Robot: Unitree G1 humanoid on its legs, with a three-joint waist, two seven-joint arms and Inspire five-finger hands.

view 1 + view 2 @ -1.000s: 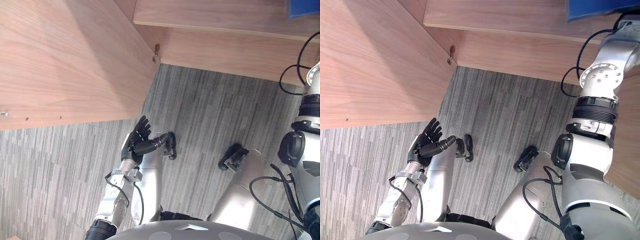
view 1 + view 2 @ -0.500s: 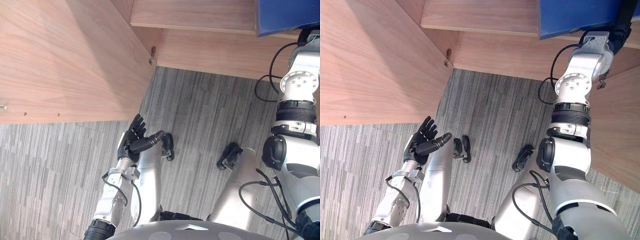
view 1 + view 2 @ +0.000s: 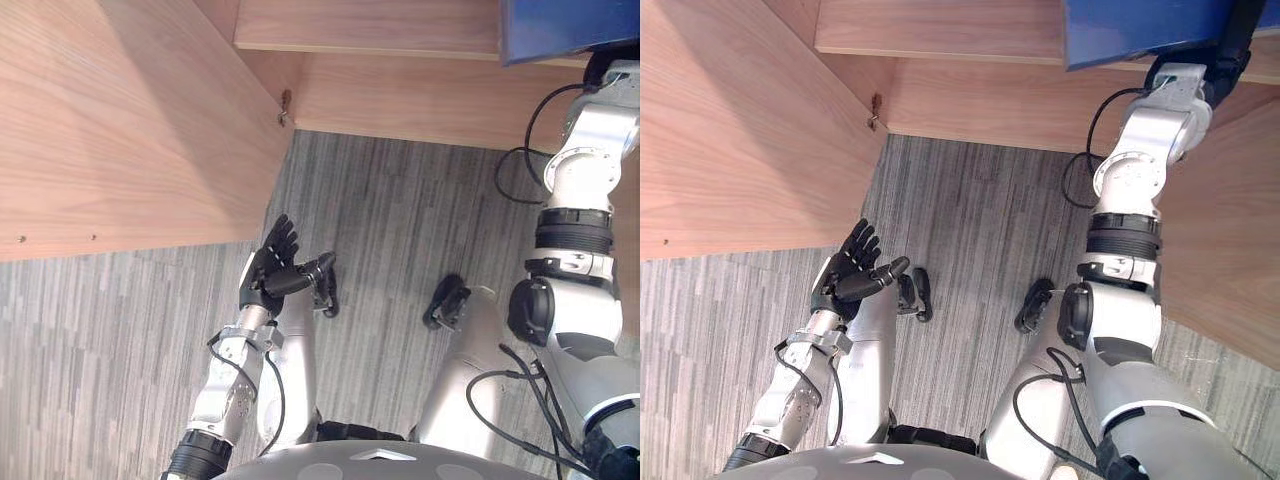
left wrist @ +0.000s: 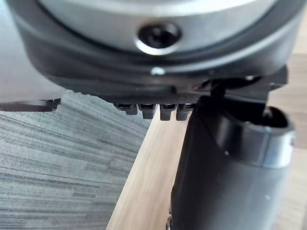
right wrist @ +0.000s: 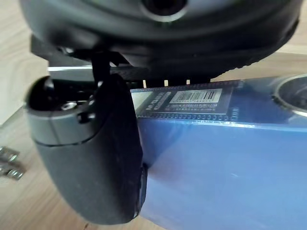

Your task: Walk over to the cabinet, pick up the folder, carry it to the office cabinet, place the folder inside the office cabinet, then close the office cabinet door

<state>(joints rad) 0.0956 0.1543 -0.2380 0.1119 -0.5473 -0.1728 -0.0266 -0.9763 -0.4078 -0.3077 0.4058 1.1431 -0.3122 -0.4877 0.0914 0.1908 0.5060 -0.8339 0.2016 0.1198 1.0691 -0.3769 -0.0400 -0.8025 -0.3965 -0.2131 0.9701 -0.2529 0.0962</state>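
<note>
Placing folder [image 3: 570, 25] now: right hand [image 5: 91, 158] fingers clamped on it at cabinet shelf [image 3: 360, 25]; left hand [image 3: 272, 275] fingers spread, empty. Next, likely: push deeper, release, shut door [image 3: 120, 120].

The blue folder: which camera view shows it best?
The right wrist view: the blue folder shows large, label visible, held by the right hand. Both eye views catch part of it at their top edge.
</note>
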